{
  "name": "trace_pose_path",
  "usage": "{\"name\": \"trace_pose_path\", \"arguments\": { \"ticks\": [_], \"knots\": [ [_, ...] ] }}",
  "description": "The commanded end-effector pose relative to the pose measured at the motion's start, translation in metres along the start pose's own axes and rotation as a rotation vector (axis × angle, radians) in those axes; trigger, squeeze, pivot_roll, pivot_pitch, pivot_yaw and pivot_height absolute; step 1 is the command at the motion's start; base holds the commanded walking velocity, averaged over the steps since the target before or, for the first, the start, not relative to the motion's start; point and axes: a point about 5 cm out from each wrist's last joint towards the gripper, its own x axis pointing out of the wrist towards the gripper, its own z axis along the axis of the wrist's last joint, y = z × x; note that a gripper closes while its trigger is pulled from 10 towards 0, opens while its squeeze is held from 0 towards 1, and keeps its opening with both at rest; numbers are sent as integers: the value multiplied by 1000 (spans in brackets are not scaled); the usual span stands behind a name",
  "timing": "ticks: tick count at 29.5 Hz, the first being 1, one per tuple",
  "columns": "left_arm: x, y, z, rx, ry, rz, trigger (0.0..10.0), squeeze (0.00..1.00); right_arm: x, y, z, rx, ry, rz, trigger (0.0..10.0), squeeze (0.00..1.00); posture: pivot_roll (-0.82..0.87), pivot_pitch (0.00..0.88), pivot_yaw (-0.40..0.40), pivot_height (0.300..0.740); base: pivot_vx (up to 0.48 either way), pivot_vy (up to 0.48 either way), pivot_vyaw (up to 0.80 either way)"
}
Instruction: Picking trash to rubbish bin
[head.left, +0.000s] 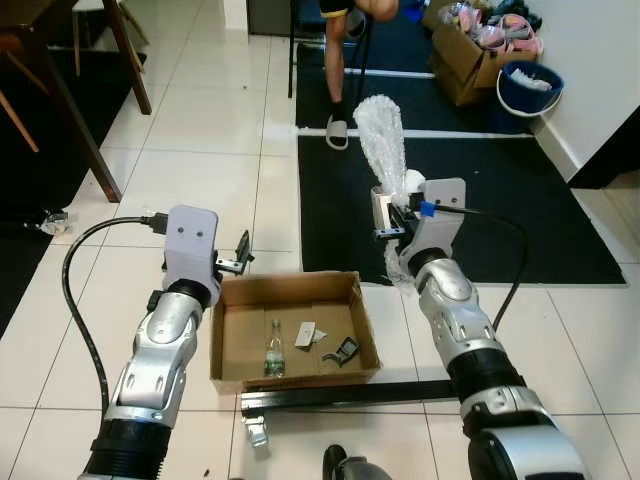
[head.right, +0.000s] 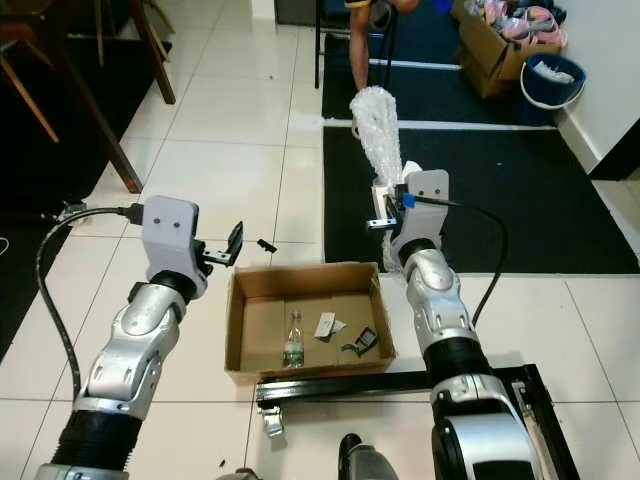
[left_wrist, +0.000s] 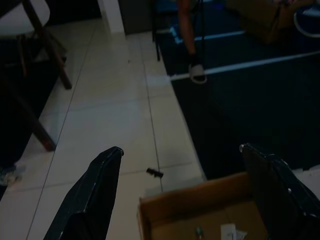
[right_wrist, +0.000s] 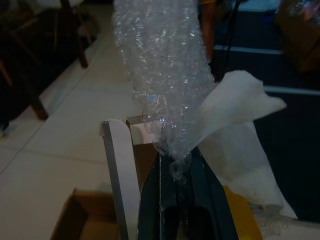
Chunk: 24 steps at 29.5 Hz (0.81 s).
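My right gripper (head.left: 390, 218) is shut on a long roll of clear bubble wrap (head.left: 383, 135) that stands up out of it, above the dark mat just beyond the box's far right corner. In the right wrist view its fingers (right_wrist: 200, 185) pinch the bubble wrap (right_wrist: 162, 75), with white paper (right_wrist: 240, 110) bunched beside it. An open cardboard box (head.left: 285, 287) sits on the tiles between my arms. It holds a small bottle (head.left: 273, 350), a paper scrap (head.left: 305, 333) and a dark piece (head.left: 345, 350). My left gripper (head.left: 243, 255) is open and empty by the box's far left corner.
A person's leg in a slipper (head.left: 337, 130) stands at the mat's (head.left: 500, 200) far edge. Chair legs (head.left: 75, 120) are at left, a carton of shoes (head.left: 470, 60) and blue bucket (head.left: 530, 88) at far right. A black bar with a caster (head.left: 340, 395) lies before the box. A small black scrap (head.right: 266, 244) is on the tiles.
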Motion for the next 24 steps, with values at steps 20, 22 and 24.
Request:
{"name": "trace_pose_path", "arguments": {
  "ticks": [20,22,24],
  "knots": [
    [-20,8,-18,52,104,16,10000,0,16,21,-8,24,45,68,10000,0,84,406,-18,740,0,0,0],
    [-20,8,-18,55,106,15,10000,0,19,25,-3,34,33,79,10000,0,85,407,-17,740,0,0,0],
    [-20,8,-18,56,107,15,10000,0,22,29,2,41,22,94,10000,0,87,406,-15,740,0,0,0]
  ]
}}
